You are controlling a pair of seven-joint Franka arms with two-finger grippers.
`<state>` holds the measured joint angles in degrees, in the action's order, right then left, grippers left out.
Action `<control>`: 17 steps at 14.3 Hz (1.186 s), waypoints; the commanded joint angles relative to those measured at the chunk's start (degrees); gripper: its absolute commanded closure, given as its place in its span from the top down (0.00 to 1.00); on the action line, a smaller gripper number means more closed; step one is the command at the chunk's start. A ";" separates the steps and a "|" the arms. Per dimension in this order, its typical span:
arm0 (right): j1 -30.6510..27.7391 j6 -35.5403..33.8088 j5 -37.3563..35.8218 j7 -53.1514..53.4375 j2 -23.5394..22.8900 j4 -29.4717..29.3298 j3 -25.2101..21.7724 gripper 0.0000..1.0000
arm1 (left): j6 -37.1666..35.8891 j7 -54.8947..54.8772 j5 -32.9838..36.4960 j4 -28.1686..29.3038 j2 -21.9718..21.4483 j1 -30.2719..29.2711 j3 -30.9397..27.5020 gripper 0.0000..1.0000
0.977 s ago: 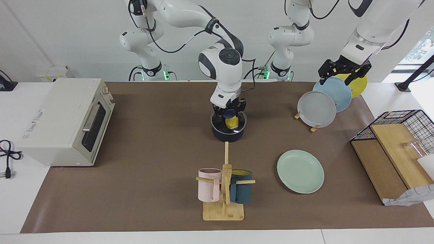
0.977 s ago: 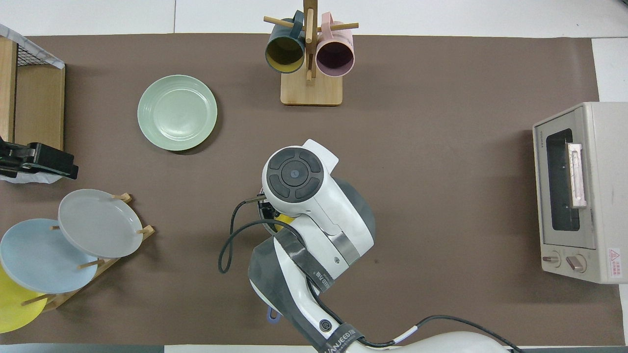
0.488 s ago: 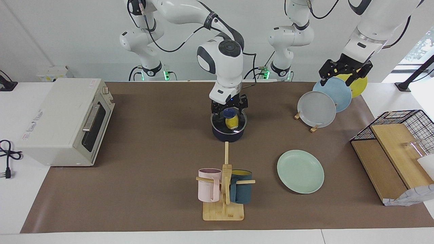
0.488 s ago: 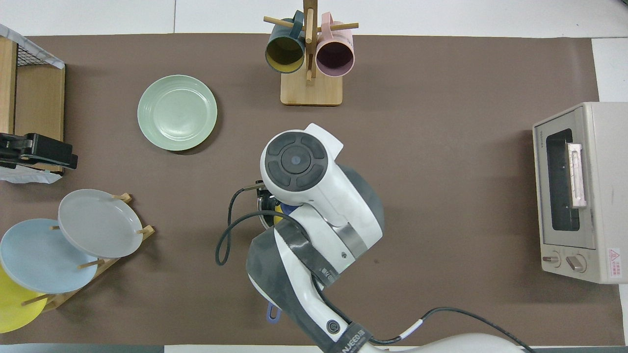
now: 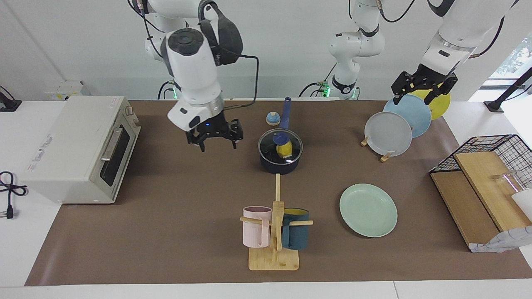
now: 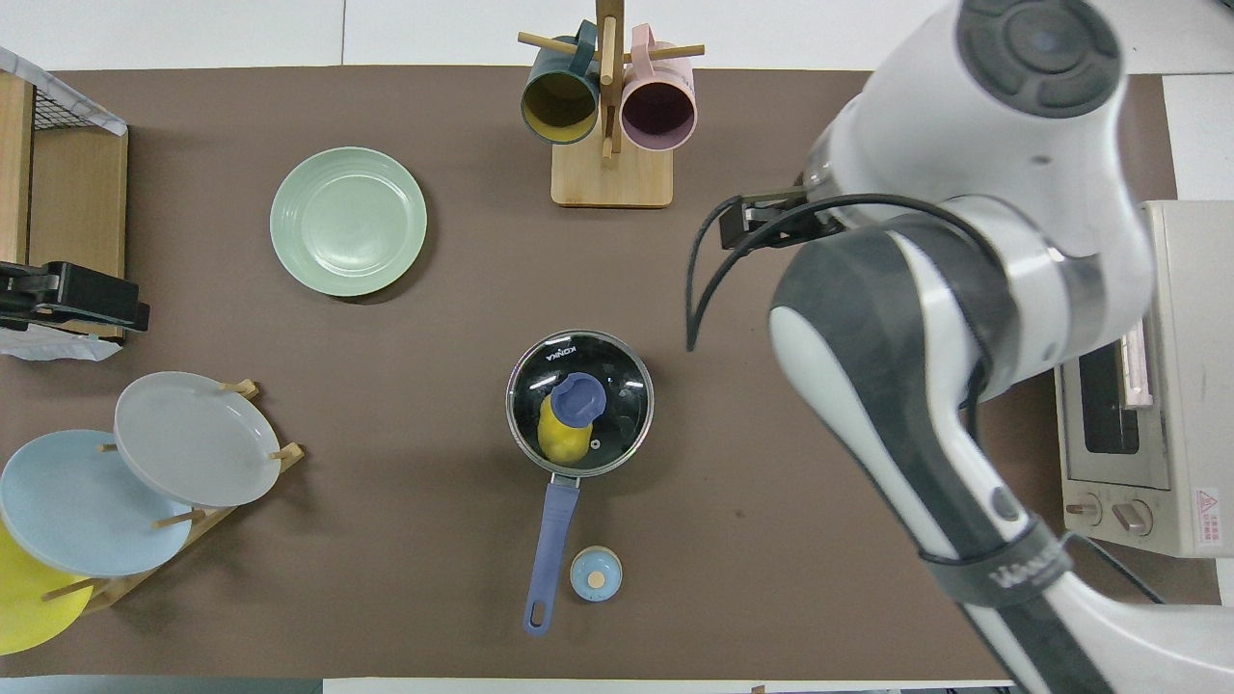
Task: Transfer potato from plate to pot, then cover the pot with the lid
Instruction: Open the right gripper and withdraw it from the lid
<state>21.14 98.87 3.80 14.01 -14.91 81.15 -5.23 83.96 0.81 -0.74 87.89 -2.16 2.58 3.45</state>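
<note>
Pot [image 5: 279, 162]: it stood mid-table, its long blue handle [image 6: 547, 554] pointing straight back toward the robots.
Lid [image 6: 579, 402]: the clear glass lid sat flat on the pot's rim, blue knob [image 5: 280, 137] up at the centre.
Potato [image 6: 562, 439]: the yellow potato lay inside the pot under the glass, its long axis running roughly along the handle's line.
Plate [image 5: 368, 210]: the mint-green plate lay bare on the mat, farther from the robots than the pot and toward the left arm's end.
Right gripper [image 5: 215, 143]: it hung in the air with fingers spread and nothing in them, over the mat between the pot and the toaster oven [image 5: 79, 147].
Left gripper [image 5: 417, 95]: it hovered near the plates in the wooden rack [image 5: 399, 122]; I could not tell how its fingers stood.
Surface: a brown mat [image 6: 829, 540] covered a white table, with a plain white wall at the robots' end.
Mug stand [image 5: 274, 245]: a pink mug [image 5: 256, 226] and a teal mug [image 5: 295, 234] hung on its pegs, farther from the robots than the pot.
Small blue-topped knob [image 6: 596, 573]: it stood just beside the pot handle.
Wire basket [image 5: 494, 153]: it sat over wooden boards at the left arm's end of the table.
</note>
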 commanded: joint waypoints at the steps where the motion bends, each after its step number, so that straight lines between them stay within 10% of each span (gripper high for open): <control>1: -5.39 -3.76 -0.46 -2.93 4.00 0.68 0.48 1.00 | 1.38 0.59 -0.66 1.14 -1.09 -1.00 0.68 1.00; 11: -10.78 -10.02 -7.05 -18.58 17.79 16.47 -6.02 1.00 | 1.91 0.86 -0.66 1.32 -1.18 -1.09 0.68 1.00; 17: -12.78 -7.91 -7.14 -19.72 18.34 17.03 -4.71 1.00 | 2.18 0.50 -0.57 1.58 -1.27 -1.09 0.59 1.00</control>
<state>10.56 89.06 -2.32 -4.38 2.06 96.15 -10.98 84.76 1.08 -0.75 88.01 -2.18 2.52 3.45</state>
